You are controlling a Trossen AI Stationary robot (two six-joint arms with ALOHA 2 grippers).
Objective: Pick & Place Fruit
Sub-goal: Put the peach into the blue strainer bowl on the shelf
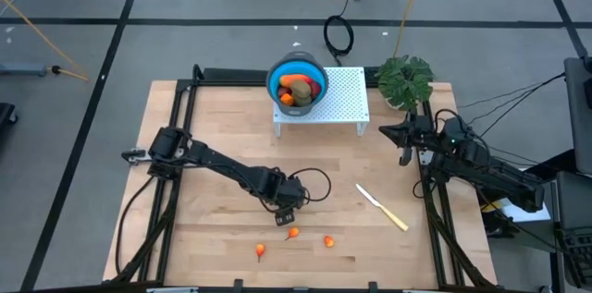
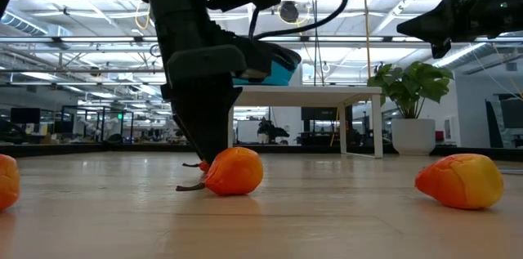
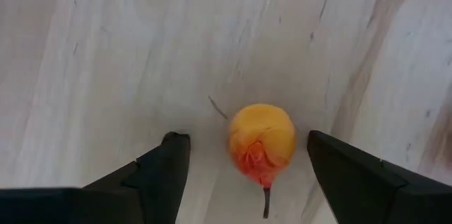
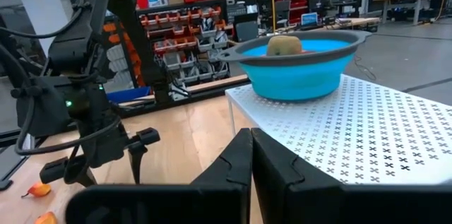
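Four small orange-red fruit pieces lie on the wooden table near its front edge. My left gripper (image 1: 286, 212) points down over the rearmost piece (image 3: 261, 141). It is open, with a finger on either side of the piece and touching neither side. In the low view that piece (image 2: 234, 171) is mostly hidden behind another piece. My right gripper (image 1: 404, 138) waits shut at the table's right side, level with the shelf (image 4: 248, 150).
A blue bowl (image 1: 274, 79) holding several fruit stands on a white perforated shelf (image 1: 344, 99) at the back. A pale-handled knife (image 1: 382, 208) lies right of centre. A potted plant (image 1: 405, 79) stands at the back right.
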